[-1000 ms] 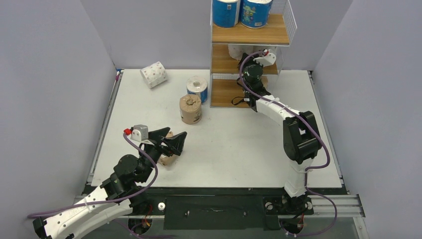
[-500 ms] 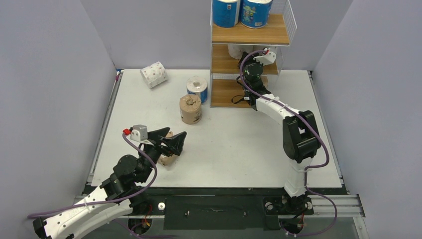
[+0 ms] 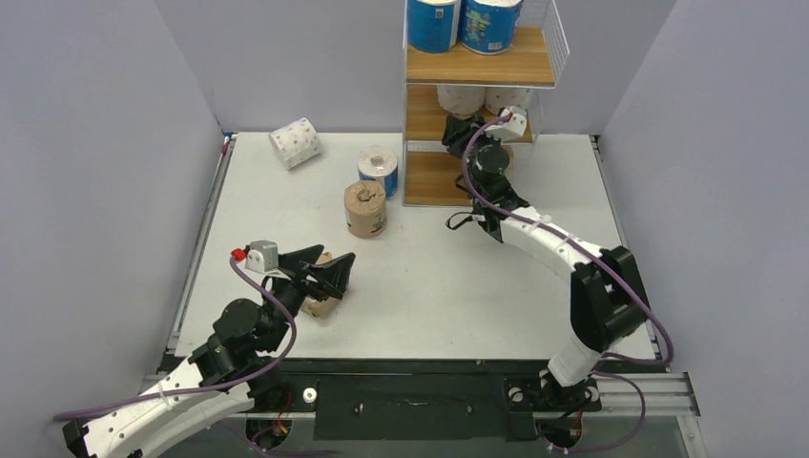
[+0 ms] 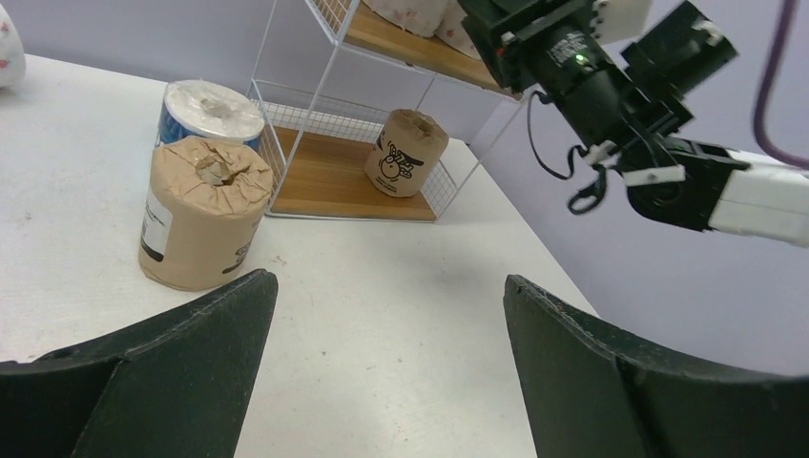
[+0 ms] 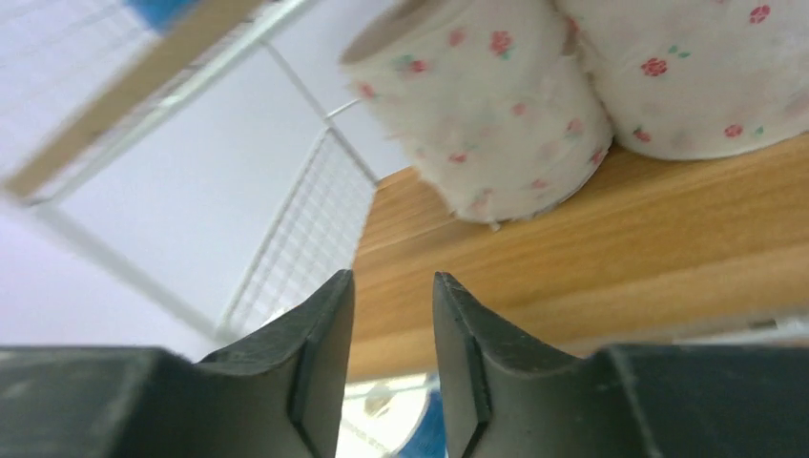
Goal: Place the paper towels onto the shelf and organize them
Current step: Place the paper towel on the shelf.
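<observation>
The shelf [image 3: 477, 65] stands at the table's back. Two blue rolls [image 3: 434, 24] are on its top board and two white dotted rolls [image 5: 496, 114] on the middle board. One brown roll [image 4: 407, 153] stands on the bottom board. On the table are a dotted roll [image 3: 294, 143] on its side, a blue roll [image 3: 378, 170] and a brown roll [image 3: 365, 209]. Another brown roll [image 3: 321, 303] lies under my left gripper [image 3: 329, 277], which is wide open and empty [image 4: 391, 286]. My right gripper [image 3: 456, 134] is at the middle tier's front left, jaws narrowly apart and empty [image 5: 393, 279].
The shelf's mesh sides [image 5: 296, 258] and wire frame [image 4: 277, 143] enclose the tiers. Grey walls surround the table on three sides. My right arm [image 4: 611, 86] stretches across in front of the shelf.
My right gripper has backed out of the shelf and risen to the front of the middle tier, its elbow swinging right. My left gripper has barely moved.
</observation>
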